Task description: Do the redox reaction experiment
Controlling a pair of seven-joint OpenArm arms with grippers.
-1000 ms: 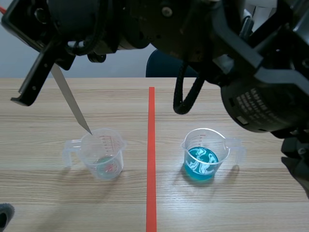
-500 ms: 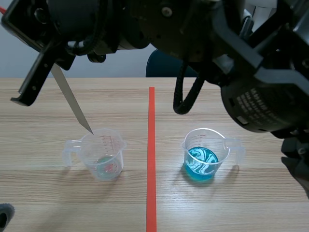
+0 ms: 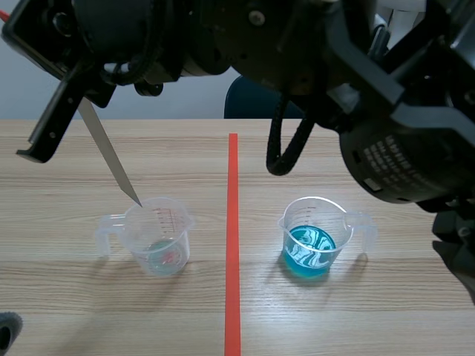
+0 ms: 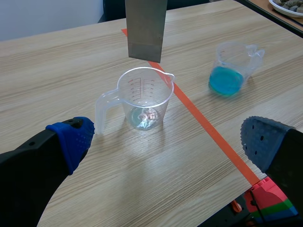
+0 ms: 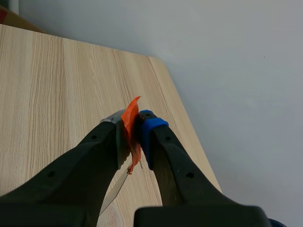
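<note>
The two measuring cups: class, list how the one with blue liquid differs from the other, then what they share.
Contents: the blue cup holds blue liquid with white swirls; the clear cup is almost empty. Handles: the blue cup's points to the robot's right, the clear cup's to its left. A metal strip hangs tip-down at the clear cup's rim; none at the blue cup. Both stand upright, transparent.

A metal strip [image 4: 146, 29] hangs over the clear cup [image 4: 144, 97].
</note>
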